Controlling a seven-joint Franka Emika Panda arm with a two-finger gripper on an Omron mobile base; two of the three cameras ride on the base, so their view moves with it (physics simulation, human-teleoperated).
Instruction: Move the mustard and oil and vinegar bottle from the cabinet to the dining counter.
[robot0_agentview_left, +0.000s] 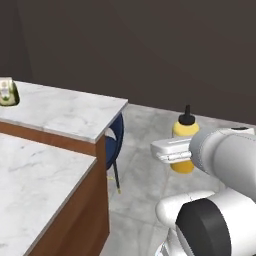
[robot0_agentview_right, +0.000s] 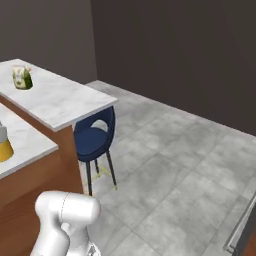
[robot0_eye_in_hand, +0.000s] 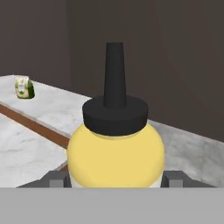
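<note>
Jaws (robot0_eye_in_hand: 114, 178) are clamping the mustard (robot0_eye_in_hand: 116, 151) upright — nozzle pointing up — while the desk (robot0_agentview_left: 75, 117) is lying off to the left, near.

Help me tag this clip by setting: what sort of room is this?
Probably a home kitchen's dining area: a marble dining counter on a wooden base, a blue stool tucked under its end, and grey floor tiles. The end effector holds a mustard bottle.

The arm reaches out level, its claw (robot0_eye_in_hand: 116, 178) clamped on the mustard (robot0_eye_in_hand: 116, 153).
</note>
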